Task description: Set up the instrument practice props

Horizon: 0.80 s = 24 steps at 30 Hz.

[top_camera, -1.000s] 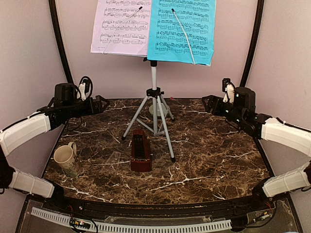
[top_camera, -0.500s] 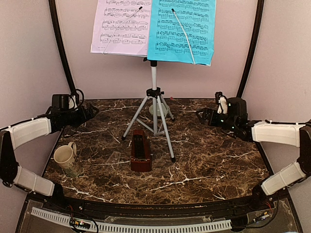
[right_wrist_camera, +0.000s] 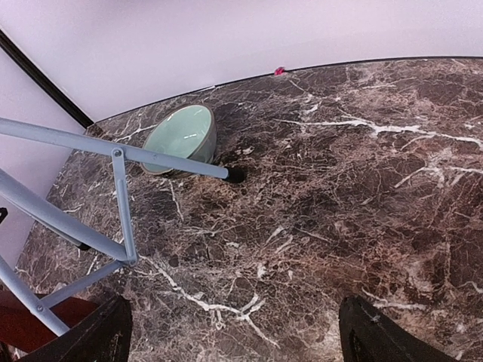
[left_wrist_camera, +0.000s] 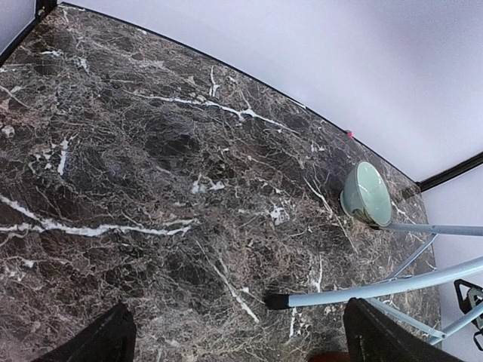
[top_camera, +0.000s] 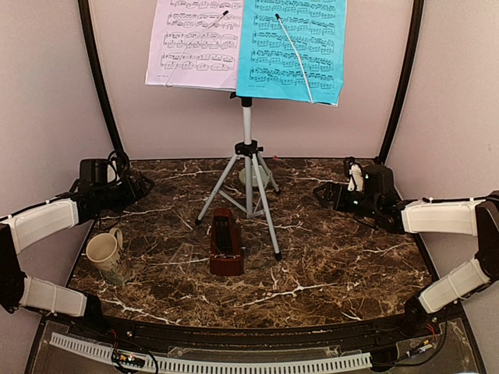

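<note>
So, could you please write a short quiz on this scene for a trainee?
1. True or false: the metronome stands on the table, on the near side of the music stand.
2. The left gripper and the right gripper are: A) open and empty; B) shut on the stand; C) shut on the metronome.
3. Fill in: in the top view, the right-hand sheet on the stand is bright-____.
Key: 1 true; 2 A; 3 blue.

Silver tripod music stand (top_camera: 248,167) upright at bench centre-far. Lilac sheet (top_camera: 195,43) left, bright-blue sheet (top_camera: 292,48) right, both on its tray. Dark-brown pyramid metronome (top_camera: 225,242) just near of stand legs.
</note>
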Tool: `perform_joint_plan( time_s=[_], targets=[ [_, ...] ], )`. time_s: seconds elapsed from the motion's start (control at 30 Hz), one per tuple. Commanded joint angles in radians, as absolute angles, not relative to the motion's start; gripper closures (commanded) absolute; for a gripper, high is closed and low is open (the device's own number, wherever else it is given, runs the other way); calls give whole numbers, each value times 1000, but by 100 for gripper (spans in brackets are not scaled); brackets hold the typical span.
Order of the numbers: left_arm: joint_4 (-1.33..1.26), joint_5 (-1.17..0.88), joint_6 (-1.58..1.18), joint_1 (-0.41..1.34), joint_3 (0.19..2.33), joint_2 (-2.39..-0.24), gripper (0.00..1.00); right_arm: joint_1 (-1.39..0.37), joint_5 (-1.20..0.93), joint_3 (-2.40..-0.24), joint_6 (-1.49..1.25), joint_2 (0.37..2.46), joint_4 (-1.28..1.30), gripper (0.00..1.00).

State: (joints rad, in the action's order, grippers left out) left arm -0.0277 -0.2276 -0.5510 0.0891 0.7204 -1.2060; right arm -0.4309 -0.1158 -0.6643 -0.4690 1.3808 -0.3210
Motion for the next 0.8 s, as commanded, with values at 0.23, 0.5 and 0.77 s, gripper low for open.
perform_joint_plan(
  time_s=[0.23, 0.5, 0.77],
  targets=[
    [-9, -219, -550, 90, 695, -1175, 1, -426, -104, -621, -473, 1315, -360, 4],
    [-2, -225, -546, 90, 702, -1181, 1, -426, -108, -606, -475, 1309, -365, 4],
    [20, -222, -537, 90, 717, -1175, 1, -426, -108, -609, -479, 1297, -364, 4]
  ],
)
